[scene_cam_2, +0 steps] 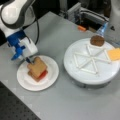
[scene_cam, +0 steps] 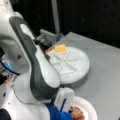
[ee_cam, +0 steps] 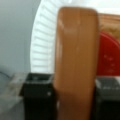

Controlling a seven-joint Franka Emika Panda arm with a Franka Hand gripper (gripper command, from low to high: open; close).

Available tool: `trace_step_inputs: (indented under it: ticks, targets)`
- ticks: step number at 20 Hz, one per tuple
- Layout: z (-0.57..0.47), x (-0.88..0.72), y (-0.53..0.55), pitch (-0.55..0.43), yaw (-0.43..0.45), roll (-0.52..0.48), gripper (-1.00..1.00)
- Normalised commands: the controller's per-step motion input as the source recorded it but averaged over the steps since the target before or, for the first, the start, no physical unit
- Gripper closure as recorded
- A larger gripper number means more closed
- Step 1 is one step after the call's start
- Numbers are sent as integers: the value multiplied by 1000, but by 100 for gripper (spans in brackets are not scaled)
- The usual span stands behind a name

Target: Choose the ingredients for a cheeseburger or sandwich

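Two toy pieces are left on the round white divided tray [scene_cam_2: 82, 72] in a front view: a dark brown patty disc [scene_cam_2: 97, 40] at the tray's far edge and a yellow-orange cheese square [scene_cam_2: 114, 54] at its right edge. To the left, on the grey table [scene_cam_2: 62, 102], sits a white paper plate [scene_cam_2: 51, 75] with the sandwich [scene_cam_2: 37, 69] on it: a brown toast square [scene_cam_2: 37, 66] on top, slightly tilted, and a red round [scene_cam_2: 44, 74] peeking out underneath at the right. The white robot arm [scene_cam_2: 15, 12] reaches in from the top left, and the gripper [scene_cam_2: 28, 60] with its blue housing is right at the toast's left edge, touching it.

In a front view from behind the arm, the arm's white and grey body [scene_cam: 37, 72] blocks most of the scene. The same tray [scene_cam: 77, 72] shows the cheese square [scene_cam: 60, 48] at its far edge; the patty is hidden. At the bottom the plate's rim [scene_cam: 90, 107] pokes out with a bit of red on it, and the gripper [scene_cam: 65, 103] hangs just above.

Wrist view: the toast square [ee_cam: 76, 62] stands edge-on right between the black fingers [ee_cam: 37, 92], which are clamped on it, one each side. Behind it you get the ridged plate rim [ee_cam: 42, 45] and the red round [ee_cam: 107, 57] on the right.
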Motion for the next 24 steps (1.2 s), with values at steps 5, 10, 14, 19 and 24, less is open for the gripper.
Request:
trace_step_inputs:
  ticks: [5, 10, 14, 19, 24]
  targets:
    - [-77, 114, -144, -56, 209, 86, 100]
    - [-97, 142, -165, -67, 209, 80, 100]
    - [-111, 162, -199, -66, 208, 82, 100]
    - [-115, 165, -214, -65, 192, 67, 100]
    - [-105, 163, -214, -58, 180, 49, -100]
